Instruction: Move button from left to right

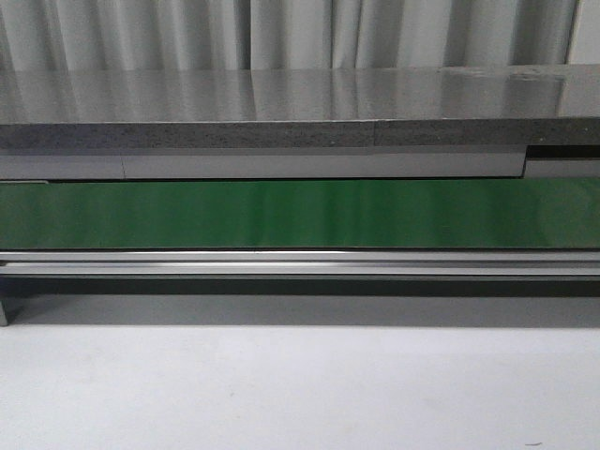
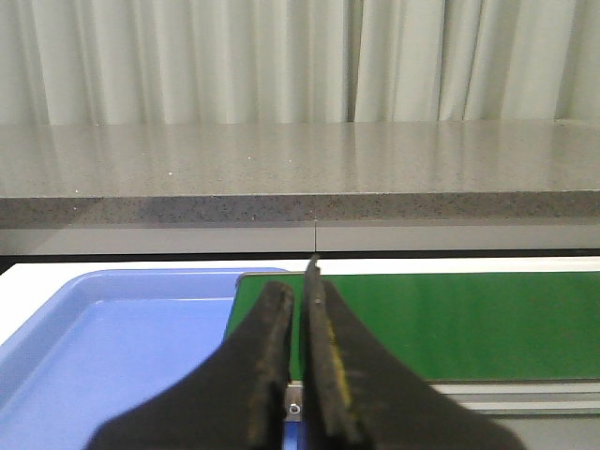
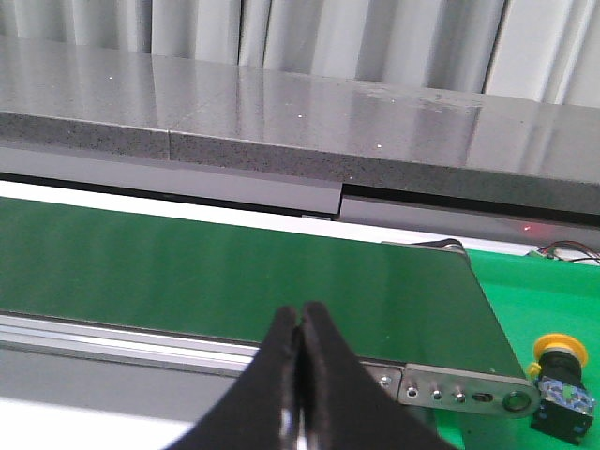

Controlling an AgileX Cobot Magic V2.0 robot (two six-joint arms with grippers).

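Both my grippers, left [image 2: 298, 309] and right [image 3: 300, 328], are pinched closed on nothing in front of the green belt [image 3: 234, 272]; button [image 3: 562, 375] sits past the belt's right end, so reaching unopened risks knocking it over.

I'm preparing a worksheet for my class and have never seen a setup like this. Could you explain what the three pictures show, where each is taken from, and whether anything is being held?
This is a two-armed robot. The front view looks forward over a green conveyor belt and a grey stone counter; no arms show there. The other two come from cameras on each wrist. The left gripper, black fingers closed and empty, hangs near a blue tray. The right gripper is also shut on nothing. Past the belt's end stands the button, yellow cap on a black body, on a green surface.
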